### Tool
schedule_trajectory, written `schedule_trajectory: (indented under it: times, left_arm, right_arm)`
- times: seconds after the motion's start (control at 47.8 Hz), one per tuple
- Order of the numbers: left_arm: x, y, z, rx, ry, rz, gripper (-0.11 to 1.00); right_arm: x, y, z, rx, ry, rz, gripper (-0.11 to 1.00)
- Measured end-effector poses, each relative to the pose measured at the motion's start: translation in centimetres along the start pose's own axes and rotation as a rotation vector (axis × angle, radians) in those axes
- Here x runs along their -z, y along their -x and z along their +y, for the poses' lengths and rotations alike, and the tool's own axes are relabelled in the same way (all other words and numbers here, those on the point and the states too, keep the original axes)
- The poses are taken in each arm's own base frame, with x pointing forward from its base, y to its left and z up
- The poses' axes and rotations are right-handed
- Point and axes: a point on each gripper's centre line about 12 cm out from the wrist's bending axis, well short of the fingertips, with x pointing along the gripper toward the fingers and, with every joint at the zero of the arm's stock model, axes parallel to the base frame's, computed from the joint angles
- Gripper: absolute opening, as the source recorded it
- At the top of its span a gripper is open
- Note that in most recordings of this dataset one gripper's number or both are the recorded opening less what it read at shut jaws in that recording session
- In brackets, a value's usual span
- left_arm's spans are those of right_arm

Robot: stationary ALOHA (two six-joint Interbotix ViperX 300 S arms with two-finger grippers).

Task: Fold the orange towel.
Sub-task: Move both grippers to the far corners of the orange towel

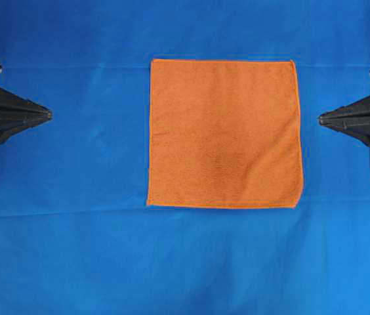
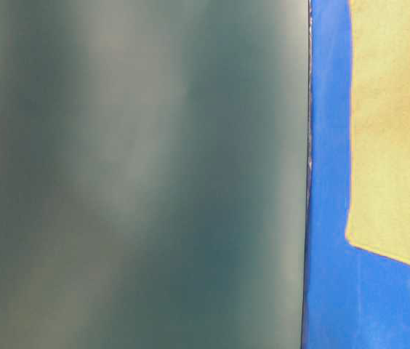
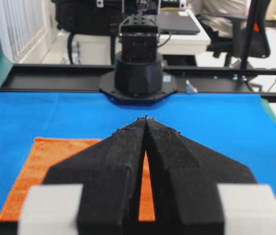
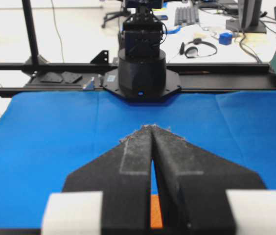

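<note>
The orange towel (image 1: 224,133) lies flat and unfolded on the blue cloth (image 1: 73,249), between my two arms. Left gripper (image 1: 48,115) and right gripper (image 1: 321,119) sit pressed together, empty, well apart from it. Folding hasn't begun; next I'd spread a pincer and reach an edge.

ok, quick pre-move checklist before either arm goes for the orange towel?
1. Orange towel lies flat, unfolded, square to the table: ok.
2. Towel edges and corners all exposed, nothing on top: ok.
3. Left pincer shut, empty, clear of the towel's left edge: ok.
4. Right pincer shut, empty, clear of the right edge: ok.
5. Pincers open for a grasp: not ok, both need opening first.
6. Blue cloth smooth underneath: ok apart from faint creases.
</note>
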Motion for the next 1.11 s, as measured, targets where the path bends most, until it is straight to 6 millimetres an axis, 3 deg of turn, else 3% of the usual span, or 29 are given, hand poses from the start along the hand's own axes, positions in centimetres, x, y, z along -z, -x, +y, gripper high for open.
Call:
schedule_trajectory:
  times: [0.167,0.586,0.669,0.795,0.941,1.025,1.109]
  left_arm:
    - [1.1,-1.0,0.7,-0.037,0.037,0.053,0.0]
    - [4.7,-4.6,4.2,-0.18,0.046,0.187,0.02]
    - [5.5,-5.7,5.0,-0.202,0.053,0.225,0.16]
    - [6.8,-7.6,6.6,-0.247,0.071,0.288,0.53]
    - [9.5,-9.6,9.4,-0.331,0.13,0.388,0.88]
    - [11.2,-10.4,11.1,-0.375,0.159,0.44,0.93]
    - [13.1,-11.1,12.5,-0.408,0.175,0.487,0.92]
  right_arm:
    - [0.1,-0.1,-0.6,0.032,-0.006,0.031,0.0]
    - [2.7,1.1,-6.4,0.342,-0.121,0.243,0.0]
    - [3.4,1.2,-7.5,0.394,-0.14,0.278,0.01]
    - [5.1,1.3,-9.2,0.479,-0.18,0.346,0.05]
    - [7.8,1.4,-11.4,0.571,-0.228,0.453,0.47]
    - [9.7,1.4,-12.5,0.612,-0.258,0.529,0.63]
    - [11.8,1.3,-13.5,0.642,-0.281,0.6,0.6]
